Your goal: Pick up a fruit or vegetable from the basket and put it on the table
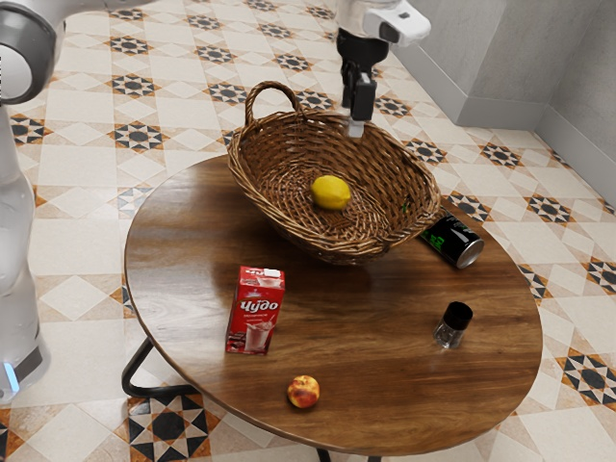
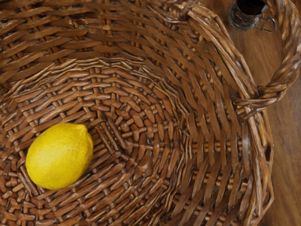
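Note:
In the exterior view, my gripper (image 1: 356, 127) hangs above the wicker basket's (image 1: 251, 197) far rim, higher than the lemon and away from it. The yellow lemon (image 1: 331, 192) lies on the basket's woven floor. From the wrist view, I look down into the basket (image 2: 207, 141), where the lemon (image 2: 59, 156) rests on its side against the weave. Nothing is seen held at my gripper. A small red-and-yellow fruit (image 1: 303, 392) sits outside the basket, near the table's edge in the exterior view's lower part.
On the round wooden table (image 1: 183, 279) stand a red carton (image 1: 256, 310) and a black-lidded glass jar (image 1: 452, 325). A black can (image 1: 456, 241) lies beside the basket. The basket's looped handle (image 1: 252, 101) rises above its rim. A dark vessel (image 2: 245, 15) stands outside the basket.

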